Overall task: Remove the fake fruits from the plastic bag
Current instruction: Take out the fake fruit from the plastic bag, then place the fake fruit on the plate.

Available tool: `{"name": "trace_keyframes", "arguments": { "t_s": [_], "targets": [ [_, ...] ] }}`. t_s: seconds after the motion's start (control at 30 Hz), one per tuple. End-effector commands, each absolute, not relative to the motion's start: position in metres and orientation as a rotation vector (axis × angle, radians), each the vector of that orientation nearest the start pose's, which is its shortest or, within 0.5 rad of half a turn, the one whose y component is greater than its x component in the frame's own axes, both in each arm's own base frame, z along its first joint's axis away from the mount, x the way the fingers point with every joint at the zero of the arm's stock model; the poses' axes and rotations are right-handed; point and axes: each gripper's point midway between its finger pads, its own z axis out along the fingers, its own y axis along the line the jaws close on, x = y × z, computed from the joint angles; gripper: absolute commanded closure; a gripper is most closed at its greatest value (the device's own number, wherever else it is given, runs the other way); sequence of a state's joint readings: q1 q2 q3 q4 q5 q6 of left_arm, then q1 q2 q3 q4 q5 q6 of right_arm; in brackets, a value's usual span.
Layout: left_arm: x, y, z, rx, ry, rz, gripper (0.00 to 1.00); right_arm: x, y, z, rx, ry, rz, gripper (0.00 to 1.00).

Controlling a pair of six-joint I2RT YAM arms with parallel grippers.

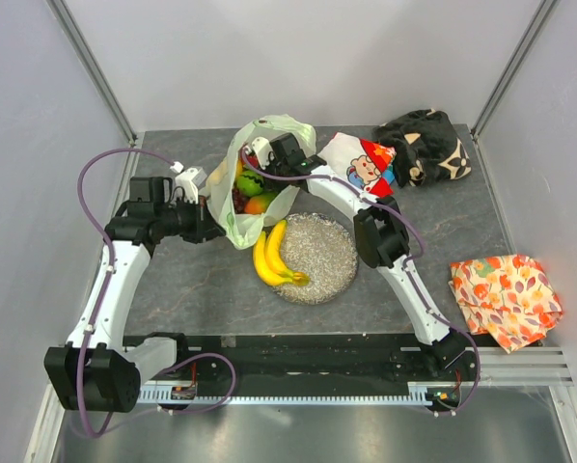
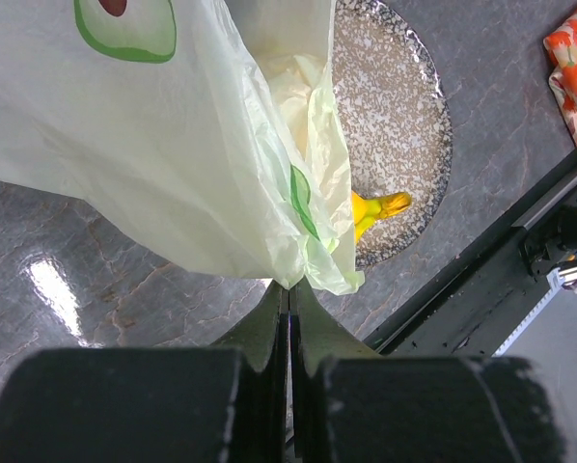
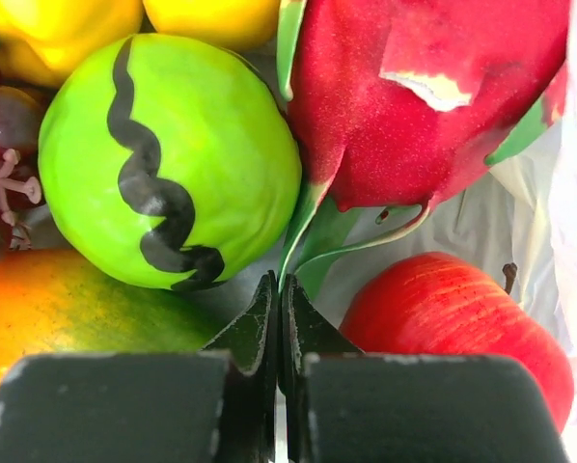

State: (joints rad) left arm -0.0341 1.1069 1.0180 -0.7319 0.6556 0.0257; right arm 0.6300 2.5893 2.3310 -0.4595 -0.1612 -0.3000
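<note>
The pale green plastic bag point(image 1: 269, 130) lies open at the back of the table with fake fruits inside. My left gripper point(image 2: 288, 287) point(image 1: 214, 218) is shut on the bag's point(image 2: 153, 145) rim and holds it up. My right gripper point(image 3: 279, 285) point(image 1: 260, 164) reaches into the bag's mouth and is shut on a green leaf of the pink dragon fruit point(image 3: 414, 96). Around it lie a green striped fruit point(image 3: 173, 154), a red apple point(image 3: 453, 323), a mango point(image 3: 57, 309), grapes point(image 3: 4, 125) and a yellow fruit point(image 3: 67, 24). Yellow bananas point(image 1: 272, 256) rest on the speckled dish point(image 1: 339, 275).
A white cartoon-printed cloth point(image 1: 366, 164) and a black cloth point(image 1: 425, 145) lie at the back right. An orange leaf-patterned cloth point(image 1: 506, 294) sits at the right edge. Grey walls enclose the table, and the arms' black rail point(image 1: 308, 352) runs along the front.
</note>
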Motion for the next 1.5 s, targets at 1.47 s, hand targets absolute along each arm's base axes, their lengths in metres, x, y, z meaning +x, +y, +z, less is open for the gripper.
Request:
{"name": "trace_keyframes", "arguments": {
  "t_s": [1.47],
  "targets": [
    [0.345, -0.109, 0.251, 0.251, 2.08, -0.684, 0.98, 0.242, 0.261, 0.2, -1.412, 1.855, 0.513, 1.0]
  ]
}}
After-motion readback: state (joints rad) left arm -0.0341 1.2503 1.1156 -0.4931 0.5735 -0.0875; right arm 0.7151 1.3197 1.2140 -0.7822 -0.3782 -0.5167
